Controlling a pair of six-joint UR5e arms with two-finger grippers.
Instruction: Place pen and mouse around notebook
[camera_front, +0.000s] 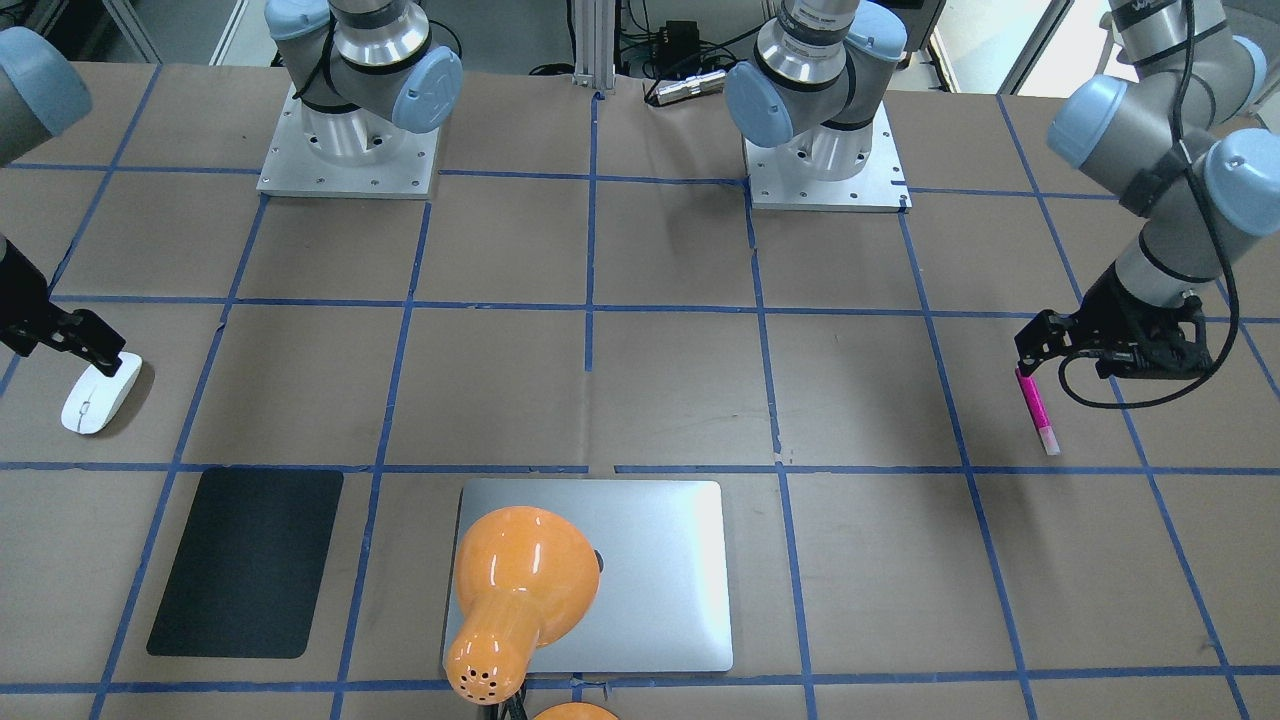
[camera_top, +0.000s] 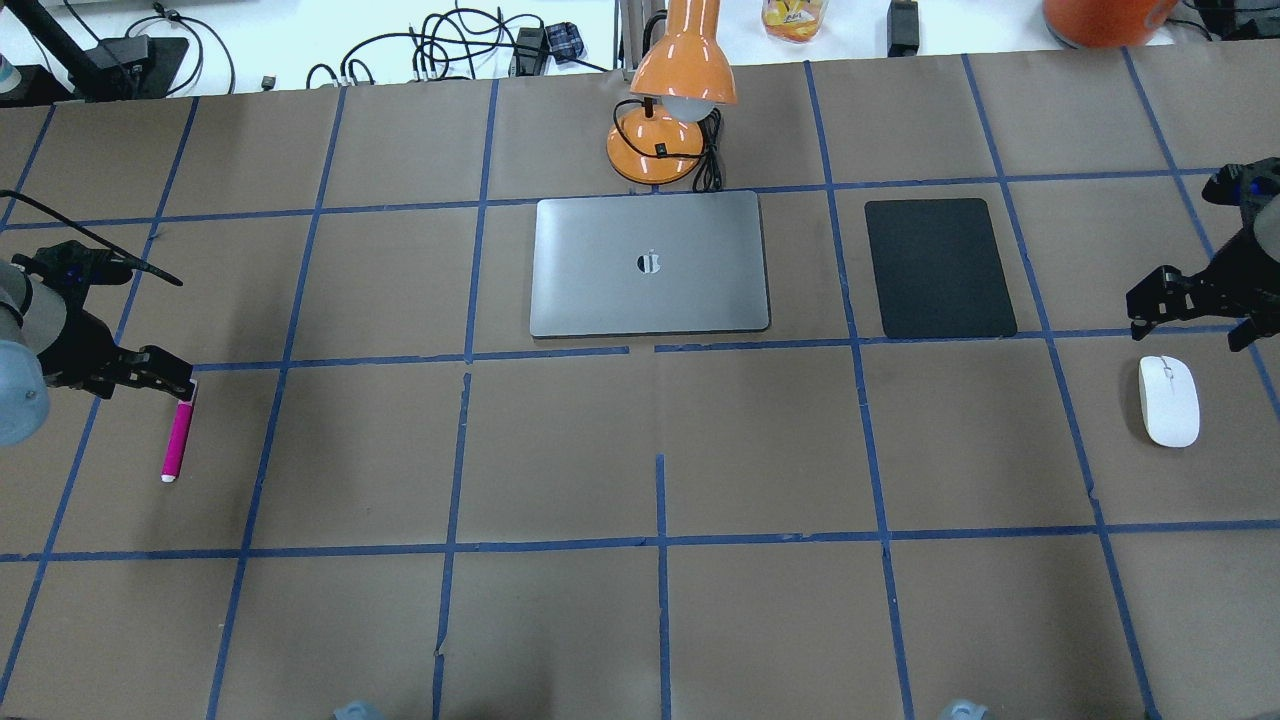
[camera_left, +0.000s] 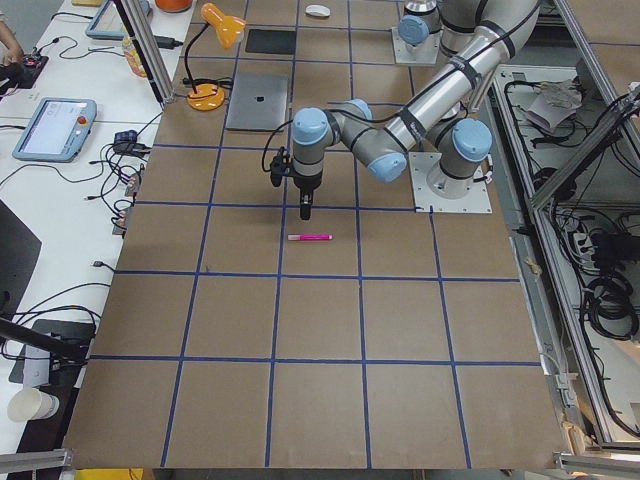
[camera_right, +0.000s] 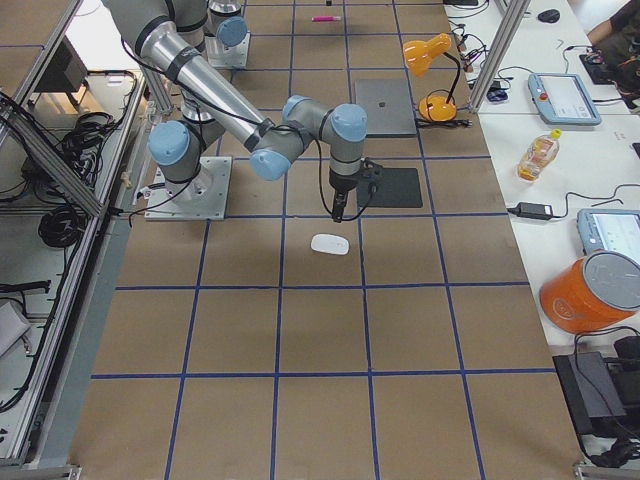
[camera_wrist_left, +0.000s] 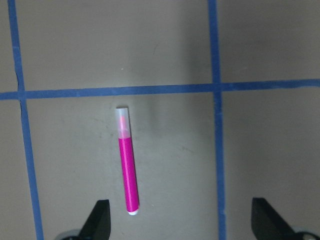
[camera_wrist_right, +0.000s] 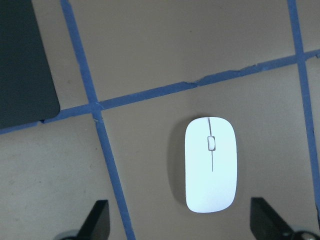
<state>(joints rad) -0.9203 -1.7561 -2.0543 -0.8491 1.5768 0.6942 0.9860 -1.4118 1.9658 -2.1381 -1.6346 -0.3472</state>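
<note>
Item 1, left pincer (camera_wrist_left: 182, 222): jaws spread wide, nothing held, poised low over the left end of the desk (camera_top: 760, 450).

Item 2, pen (camera_wrist_left: 127, 165): lay flat on the desk under that pincer. It was not centred in the gap but sat close by 1 finger (camera_wrist_left: 100, 220), with the other well off. Its long axis ran crosswise to the closing line, butt end nearest the pincer and pale cap pointing away. To my eye the pincer wanted a sideways shift before closing.

Item 3, right pincer (camera_wrist_right: 180, 222): likewise wide and empty, at the right end of the desk.

Item 4, mouse (camera_wrist_right: 210, 164): flat on the desk, just ahead of the 2 fingertips and a little off the middle of the gap. Its long axis was also crosswise to the closing line. It looked the better lined up of the 2.

Item 5, notebook (camera_top: 650, 265): closed, at the far middle of the desk, well apart from pen and mouse alike. The pen was nearer the left arm, the mouse nearer the right.

Item 6, black mat (camera_top: 940, 268): lay between notebook and mouse.
</note>
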